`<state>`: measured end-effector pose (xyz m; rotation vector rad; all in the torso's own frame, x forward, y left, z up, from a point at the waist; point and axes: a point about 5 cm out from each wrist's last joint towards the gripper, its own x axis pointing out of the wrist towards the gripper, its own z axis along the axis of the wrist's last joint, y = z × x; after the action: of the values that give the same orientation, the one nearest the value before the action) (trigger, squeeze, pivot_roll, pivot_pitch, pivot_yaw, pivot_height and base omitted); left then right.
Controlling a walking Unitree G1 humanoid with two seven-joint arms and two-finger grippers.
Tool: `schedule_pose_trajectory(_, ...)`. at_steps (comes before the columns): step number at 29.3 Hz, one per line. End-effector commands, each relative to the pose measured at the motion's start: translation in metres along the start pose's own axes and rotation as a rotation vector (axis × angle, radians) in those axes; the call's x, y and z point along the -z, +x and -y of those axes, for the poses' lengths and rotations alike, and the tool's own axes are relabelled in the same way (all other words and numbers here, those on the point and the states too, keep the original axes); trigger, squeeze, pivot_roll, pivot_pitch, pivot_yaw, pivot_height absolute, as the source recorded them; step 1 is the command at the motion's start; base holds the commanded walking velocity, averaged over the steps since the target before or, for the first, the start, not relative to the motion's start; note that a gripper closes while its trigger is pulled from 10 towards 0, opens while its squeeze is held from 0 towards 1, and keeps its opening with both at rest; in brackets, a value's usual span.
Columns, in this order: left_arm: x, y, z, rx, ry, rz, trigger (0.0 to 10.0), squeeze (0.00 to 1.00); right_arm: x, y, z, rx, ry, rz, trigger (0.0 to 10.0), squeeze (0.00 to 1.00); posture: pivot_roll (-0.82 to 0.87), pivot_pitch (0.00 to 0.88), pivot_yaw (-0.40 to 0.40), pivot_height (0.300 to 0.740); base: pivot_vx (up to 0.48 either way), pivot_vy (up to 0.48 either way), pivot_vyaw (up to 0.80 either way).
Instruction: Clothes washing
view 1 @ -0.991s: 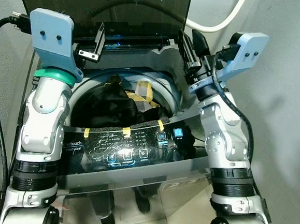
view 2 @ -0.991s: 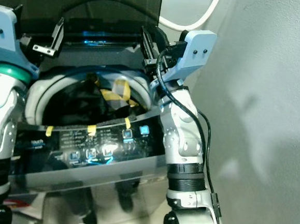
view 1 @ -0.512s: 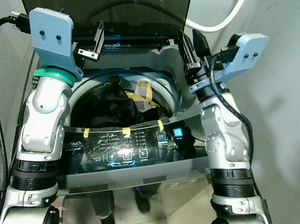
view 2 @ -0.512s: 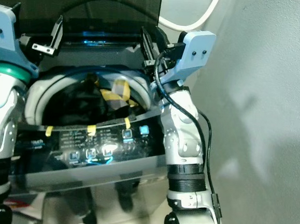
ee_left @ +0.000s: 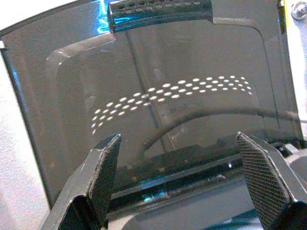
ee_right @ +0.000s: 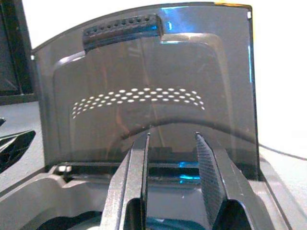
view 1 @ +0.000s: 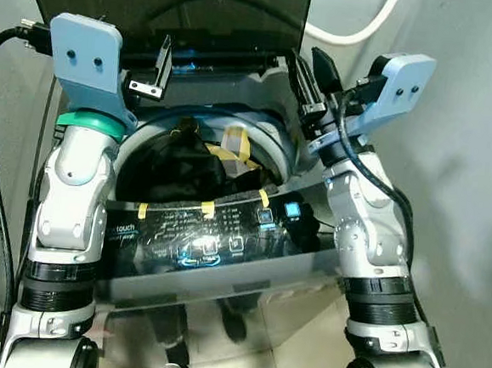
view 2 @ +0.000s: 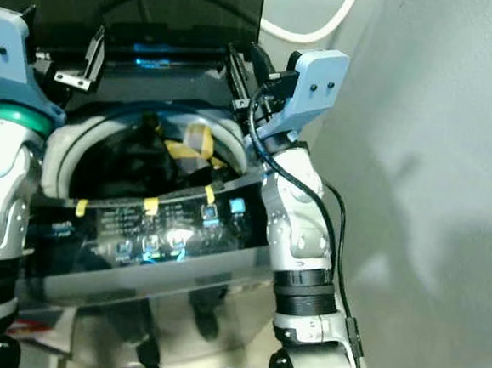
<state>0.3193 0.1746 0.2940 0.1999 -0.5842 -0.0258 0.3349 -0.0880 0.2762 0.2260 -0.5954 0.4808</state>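
1. The left gripper [view 1: 149, 72] was up high at about 10 o'clock from the washer's round opening. Its two black fingers [ee_left: 103, 172] were spread wide apart and held nothing. They pointed at the dark see-through lid [ee_left: 158, 96].

2. The lid stood straight up at 12 o'clock, at the back of the washing machine [view 1: 222, 276]. It had a curved row of small white dots on it.

3. The drum [view 1: 205, 159] sat in the middle, open at the top. Dark clothes [view 1: 183, 166] were already lying inside it. Something with yellow stripes [view 1: 236, 149] lay next to them, toward 1 o'clock.

4. The control panel [view 1: 212, 232] ran along the front of the washer at 6 o'clock. Small blue lights glowed on it, so the machine looked turned on. Bits of yellow tape [view 1: 207, 207] were stuck along its top edge.

5. The right gripper [view 1: 309, 80] was up at about 2 o'clock, by the washer's back right corner. Its fingers [ee_right: 136, 177] had a small gap between them and held nothing.

6. A white hose [view 1: 360, 31] curved along the wall behind the right arm.

7. I think the loading part was done, because the clothes were in the drum and both grippers were empty. The lid had not been closed yet. After that, a button on the panel would need a press to start the wash.
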Motion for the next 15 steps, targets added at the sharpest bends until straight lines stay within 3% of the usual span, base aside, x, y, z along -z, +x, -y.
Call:
schedule_pose_trajectory(1,0.0,0.0006,0.0007,0.003,0.008,0.007,10.0,0.0,0.0053,-0.0039,0.0005,0.008,0.001,-0.014,10.0,0.0,0.01,0.0,0.03,0.74,-0.349,0.0,0.0)
schedule_pose_trajectory(15,0.0002,0.0005,0.0016,0.002,0.008,0.005,10.0,0.0,0.0058,-0.0051,0.0003,0.005,-0.007,-0.02,10.0,0.0,0.01,0.0,0.031,0.74,-0.351,0.0,0.0)
